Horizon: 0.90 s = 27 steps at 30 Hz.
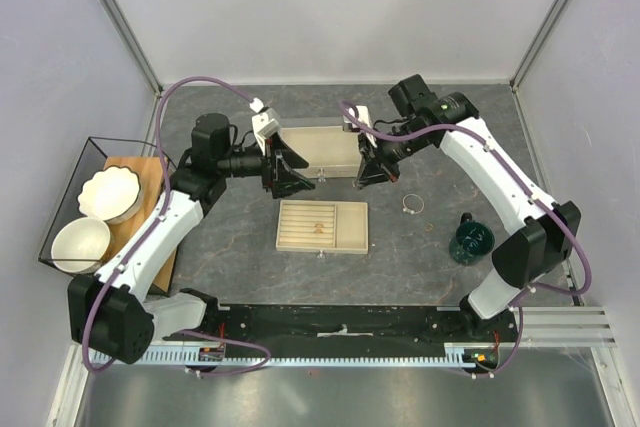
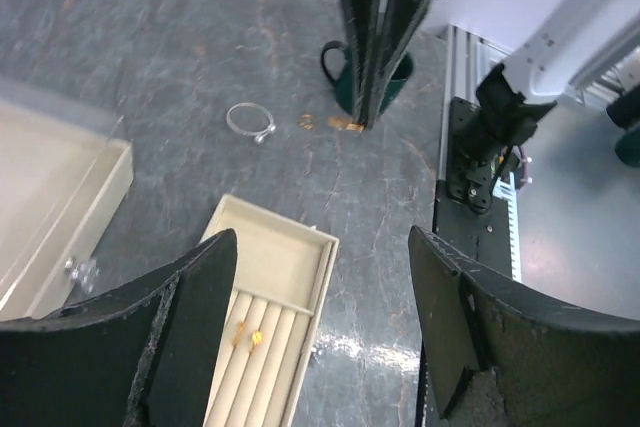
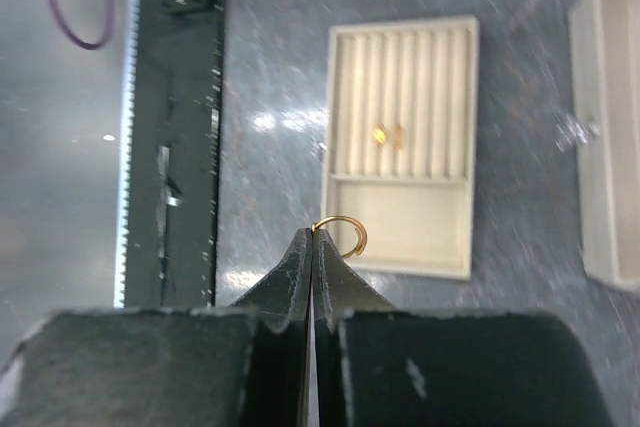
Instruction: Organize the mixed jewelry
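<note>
Top: slotted tray (image 1: 345, 237) at centre. Silver hoop (image 1: 411, 204) lies unsorted on the table to its right, near the green vessel (image 1: 471, 240).

Left wrist: left gripper (image 2: 320, 337) jaws apart, empty. Two slotted rings (image 2: 248, 335) in the tray, loose gold bits (image 2: 306, 122) beside the hoop.

Right wrist: right gripper (image 3: 312, 247) pinched on a gold ring (image 3: 345, 218), lifted. Roughly halfway, I'd say.

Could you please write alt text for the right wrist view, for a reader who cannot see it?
The black right gripper is shut on a thin gold ring, above a grey table. Beyond lies a beige slotted tray with two small gold pieces in its grooves.
</note>
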Tool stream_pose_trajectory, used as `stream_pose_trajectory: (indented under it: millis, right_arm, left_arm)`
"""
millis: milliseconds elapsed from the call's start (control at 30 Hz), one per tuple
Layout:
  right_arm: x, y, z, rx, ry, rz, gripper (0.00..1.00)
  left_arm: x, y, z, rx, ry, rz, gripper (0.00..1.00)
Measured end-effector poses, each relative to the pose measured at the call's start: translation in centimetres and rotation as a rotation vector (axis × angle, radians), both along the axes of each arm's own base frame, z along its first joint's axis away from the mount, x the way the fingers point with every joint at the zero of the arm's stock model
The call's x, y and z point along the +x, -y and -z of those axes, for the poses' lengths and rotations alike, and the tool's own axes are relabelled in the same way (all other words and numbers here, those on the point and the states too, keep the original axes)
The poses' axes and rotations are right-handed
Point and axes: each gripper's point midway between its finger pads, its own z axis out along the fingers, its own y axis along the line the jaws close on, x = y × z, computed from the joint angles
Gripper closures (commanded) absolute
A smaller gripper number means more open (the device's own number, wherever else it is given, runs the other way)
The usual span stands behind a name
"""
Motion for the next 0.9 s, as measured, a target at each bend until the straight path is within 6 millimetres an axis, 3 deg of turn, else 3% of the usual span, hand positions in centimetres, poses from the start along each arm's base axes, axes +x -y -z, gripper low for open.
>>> stream_pose_trajectory:
  millis: [100,367,567,900]
  right_arm:
    - [-1.4,-1.5,-1.0,0.059,-0.029,-0.092,0.97]
    - [-6.6,-5.3,-2.0,0.116,-0.111,-0.294,0.97]
    - [-7.3,-5.5,-2.4,0.117,-0.123,-0.312,0.98]
    - [-7.5,-5.5,-2.4,0.116,-0.126,-0.314,0.98]
  left_arm:
    - [-1.7,1.2,-1.3,-0.022,0.081,0.08,0.23]
    - [-2.5,2.7,-2.8,-0.049,0.273,0.182,0.24]
    - [-3.4,3.0,-2.1,-0.041,0.405,0.279,0.27]
    - [-5.4,2.5,1.0,0.025,0.551,0.425,0.29]
